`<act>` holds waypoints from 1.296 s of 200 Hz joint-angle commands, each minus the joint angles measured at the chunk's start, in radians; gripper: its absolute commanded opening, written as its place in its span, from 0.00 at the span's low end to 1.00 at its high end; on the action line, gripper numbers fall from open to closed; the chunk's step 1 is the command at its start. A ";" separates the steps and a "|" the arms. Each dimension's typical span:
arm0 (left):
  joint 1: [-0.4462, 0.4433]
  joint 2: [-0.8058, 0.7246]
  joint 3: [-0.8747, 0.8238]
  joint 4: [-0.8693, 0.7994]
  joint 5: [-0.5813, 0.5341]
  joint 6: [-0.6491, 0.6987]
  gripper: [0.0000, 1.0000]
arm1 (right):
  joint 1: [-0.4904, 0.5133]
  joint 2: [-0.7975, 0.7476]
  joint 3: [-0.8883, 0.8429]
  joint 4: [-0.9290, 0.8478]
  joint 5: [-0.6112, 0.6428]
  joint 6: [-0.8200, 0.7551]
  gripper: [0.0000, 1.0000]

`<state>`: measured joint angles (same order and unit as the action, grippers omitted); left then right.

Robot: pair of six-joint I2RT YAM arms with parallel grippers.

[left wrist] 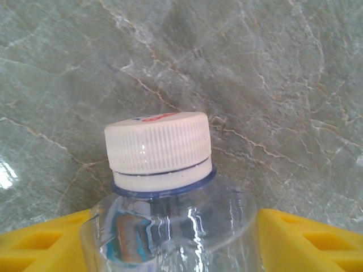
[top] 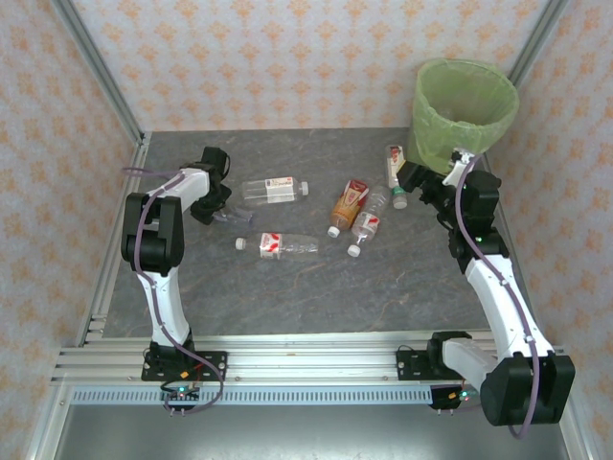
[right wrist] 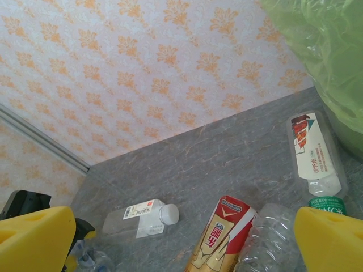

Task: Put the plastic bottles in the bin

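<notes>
Clear plastic bottle with a white ribbed cap (left wrist: 170, 209) sits between the left gripper's (left wrist: 173, 226) yellow pads (left wrist: 45, 243), which are closing in on both its shoulders, well left of the round green-bagged bin (top: 441, 134). The right gripper (right wrist: 184, 241) hangs spread and empty just beside the bin. I judge a pickup is in hand. Next comes the lift, then a release still far from the bin.

Clear plastic bottles (top: 278, 244) lying scattered left of upright green-lined bin (top: 431, 134)
</notes>
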<state>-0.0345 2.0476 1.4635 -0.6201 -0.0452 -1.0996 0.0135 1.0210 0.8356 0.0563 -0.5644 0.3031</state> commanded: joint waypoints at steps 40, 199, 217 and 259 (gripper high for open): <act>0.002 -0.026 -0.030 0.042 -0.023 0.135 0.61 | 0.008 0.006 -0.003 0.014 -0.042 -0.005 0.99; -0.006 -0.191 -0.080 0.075 -0.048 0.285 0.49 | 0.248 0.088 0.016 0.026 -0.045 -0.109 0.99; -0.013 -0.250 -0.110 0.101 -0.043 0.302 0.49 | 0.286 0.120 0.032 0.025 -0.012 -0.096 0.99; -0.055 -0.389 -0.189 0.192 0.007 0.348 0.49 | 0.364 0.190 0.033 0.075 0.112 -0.026 0.99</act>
<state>-0.0582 1.7298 1.3193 -0.4992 -0.0433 -0.8055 0.3511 1.1782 0.8303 0.0700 -0.5343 0.2352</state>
